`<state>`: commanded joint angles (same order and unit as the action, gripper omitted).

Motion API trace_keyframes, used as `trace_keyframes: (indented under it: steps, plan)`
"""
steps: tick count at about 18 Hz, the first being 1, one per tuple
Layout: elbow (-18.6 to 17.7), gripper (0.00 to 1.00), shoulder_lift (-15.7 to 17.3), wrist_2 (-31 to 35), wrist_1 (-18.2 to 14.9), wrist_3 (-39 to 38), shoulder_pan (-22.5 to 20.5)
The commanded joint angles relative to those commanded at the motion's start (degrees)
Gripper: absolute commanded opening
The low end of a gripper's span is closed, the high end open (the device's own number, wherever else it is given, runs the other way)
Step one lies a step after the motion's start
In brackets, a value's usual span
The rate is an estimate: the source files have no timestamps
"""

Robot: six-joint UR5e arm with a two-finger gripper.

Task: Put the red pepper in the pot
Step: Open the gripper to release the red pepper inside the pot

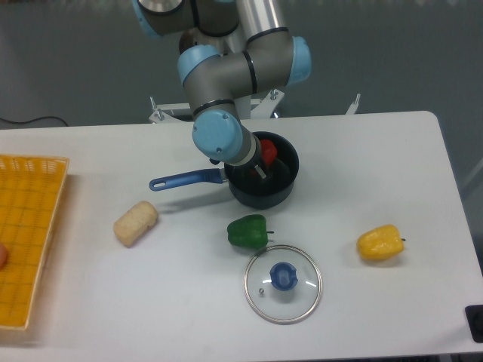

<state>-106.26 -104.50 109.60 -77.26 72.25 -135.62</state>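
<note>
The pot (281, 188) is a small dark saucepan with a long blue handle (185, 179) pointing left, at the table's middle back. The red pepper (269, 153) shows as a small glossy red patch inside the pot, at its back rim. My gripper (259, 167) reaches down into the pot from the left, right beside the pepper. The arm's wrist hides most of the fingers, so I cannot tell whether they are open or shut or whether they touch the pepper.
A green pepper (247, 231) lies just in front of the pot. A glass lid with a blue knob (283, 283) lies in front of that. A yellow pepper (379, 243) is at the right, a beige roll (136, 222) at the left, and a yellow basket (30, 226) at the far left.
</note>
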Motion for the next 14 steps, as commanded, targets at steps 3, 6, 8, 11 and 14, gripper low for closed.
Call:
trace_keyframes:
  steps: [3,6,8,11,14]
  plan:
    - [0.0,0.52,0.0,0.0,0.0,0.0,-0.09]
    - [-0.18,0.52,-0.09,0.0,0.0,-0.09,0.0]
    - [-0.18,0.52,-0.09,0.0,0.09,-0.17,0.09]
    - [-0.18,0.52,-0.53,0.0,0.09,-0.09,0.09]
    - [0.17,0.52,-1.32,0.09,0.53,0.0,0.09]
